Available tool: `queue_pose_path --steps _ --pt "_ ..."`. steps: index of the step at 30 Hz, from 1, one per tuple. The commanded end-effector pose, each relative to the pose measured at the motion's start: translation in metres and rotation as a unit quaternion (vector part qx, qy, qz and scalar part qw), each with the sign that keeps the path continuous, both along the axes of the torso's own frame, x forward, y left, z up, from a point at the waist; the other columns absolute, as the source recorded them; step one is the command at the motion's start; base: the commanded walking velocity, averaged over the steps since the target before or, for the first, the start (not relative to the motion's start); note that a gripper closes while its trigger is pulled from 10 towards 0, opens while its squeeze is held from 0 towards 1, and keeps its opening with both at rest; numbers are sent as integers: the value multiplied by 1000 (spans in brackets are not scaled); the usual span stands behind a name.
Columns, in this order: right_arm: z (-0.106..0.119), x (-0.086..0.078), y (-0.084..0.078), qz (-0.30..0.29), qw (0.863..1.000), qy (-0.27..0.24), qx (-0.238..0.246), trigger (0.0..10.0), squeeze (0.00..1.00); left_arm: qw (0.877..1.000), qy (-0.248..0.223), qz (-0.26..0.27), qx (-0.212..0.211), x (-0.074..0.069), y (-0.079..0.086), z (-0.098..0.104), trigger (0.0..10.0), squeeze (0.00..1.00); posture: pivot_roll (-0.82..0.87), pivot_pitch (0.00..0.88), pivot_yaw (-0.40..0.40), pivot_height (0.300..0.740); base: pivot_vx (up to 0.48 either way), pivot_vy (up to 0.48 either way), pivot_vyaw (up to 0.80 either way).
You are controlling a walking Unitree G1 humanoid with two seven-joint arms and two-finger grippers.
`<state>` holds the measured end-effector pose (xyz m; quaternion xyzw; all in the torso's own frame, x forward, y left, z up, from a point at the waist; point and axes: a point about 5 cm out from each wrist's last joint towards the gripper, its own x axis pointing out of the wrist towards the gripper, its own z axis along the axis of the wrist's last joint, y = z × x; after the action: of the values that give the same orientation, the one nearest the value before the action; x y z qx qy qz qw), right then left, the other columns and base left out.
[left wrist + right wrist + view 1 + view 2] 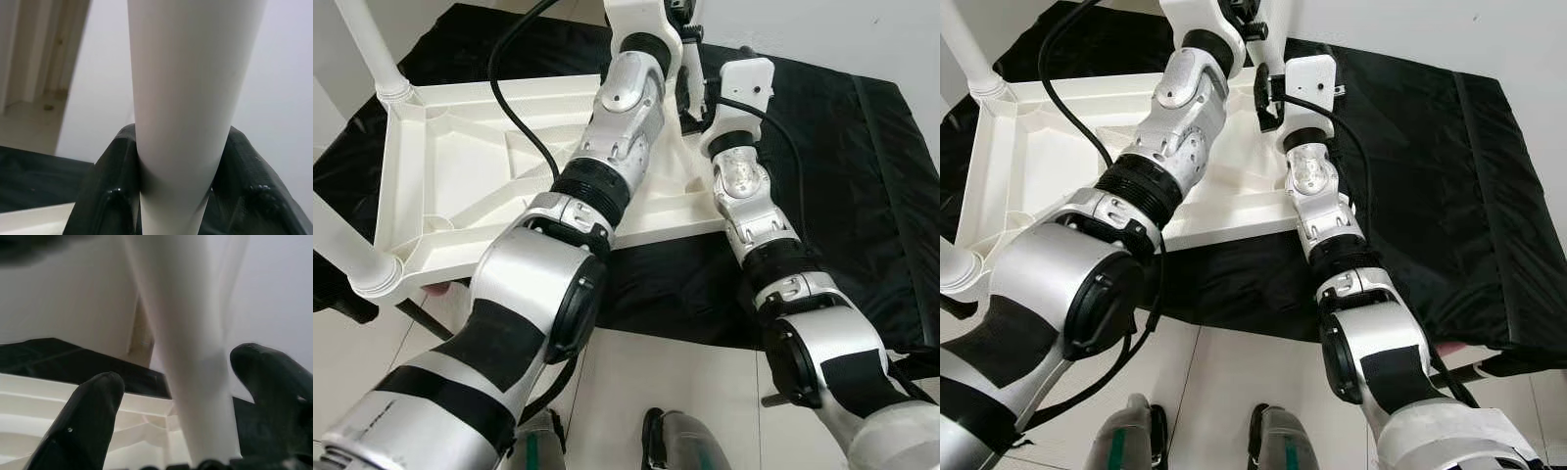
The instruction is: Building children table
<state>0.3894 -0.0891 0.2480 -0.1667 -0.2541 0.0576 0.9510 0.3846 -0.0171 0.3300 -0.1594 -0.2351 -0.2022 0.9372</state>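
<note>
Tabletop (460, 186) upside down on black-draped bed (862, 176), left side. Rigid light plastic, slick. White leg (188, 98): left gripper (181, 196) fingers clamp it; right gripper (190, 401) fingers straddle it, open. Grab low near socket.

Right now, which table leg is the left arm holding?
On the black cloth lies the white tabletop, upside down. Two legs stand in its left corners; the left gripper holds a third leg at the far edge, the only one with jaws clamped around it.
</note>
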Motion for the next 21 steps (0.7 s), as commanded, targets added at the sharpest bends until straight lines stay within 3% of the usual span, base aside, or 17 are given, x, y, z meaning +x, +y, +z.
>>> queue_pose_path --steps 1,13,21 --pt "0 0 -5 -4 1000 0 4 10000 0 997 -46 -45 36 -4 -6 7 10000 0 12 76 -32 740 0 0 0" --pt "-12 1 -21 -39 999 13 3 10000 0 997 -57 -34 38 -5 -6 6 10000 0 16 74 -30 740 0 0 0" --pt "-15 11 -37 -83 996 38 -2 10000 0 997 -58 -50 29 -7 -9 4 10000 0 25 69 -34 740 0 0 0"
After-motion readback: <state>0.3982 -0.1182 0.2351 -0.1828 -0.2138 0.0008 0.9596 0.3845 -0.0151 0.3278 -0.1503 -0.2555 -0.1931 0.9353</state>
